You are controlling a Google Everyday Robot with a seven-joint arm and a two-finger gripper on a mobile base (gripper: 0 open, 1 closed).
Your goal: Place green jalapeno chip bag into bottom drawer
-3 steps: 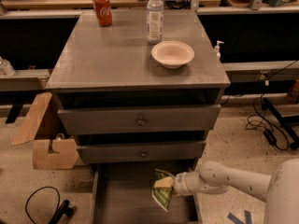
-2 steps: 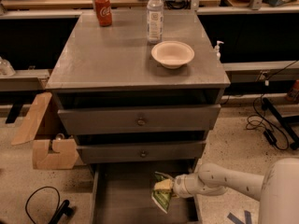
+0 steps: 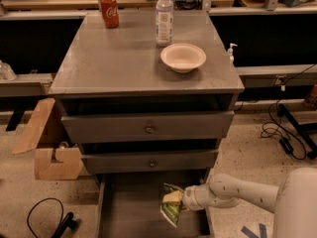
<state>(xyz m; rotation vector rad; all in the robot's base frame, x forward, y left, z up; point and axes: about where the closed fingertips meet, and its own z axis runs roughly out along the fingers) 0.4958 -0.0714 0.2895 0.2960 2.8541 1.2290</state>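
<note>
The green jalapeno chip bag point(image 3: 171, 208) hangs over the right side of the open bottom drawer point(image 3: 129, 207), a grey tray pulled out below the cabinet. My gripper point(image 3: 177, 199) reaches in from the right on a white arm and is opening at the bag's top end. The bag's lower end points down toward the drawer floor; I cannot tell whether it touches.
Two upper drawers with round knobs point(image 3: 149, 129) are partly open. On the cabinet top stand a white bowl point(image 3: 183, 57), a water bottle point(image 3: 164, 16) and a red can point(image 3: 109, 11). A cardboard box point(image 3: 49, 152) sits at the left, cables point(image 3: 44, 217) on the floor.
</note>
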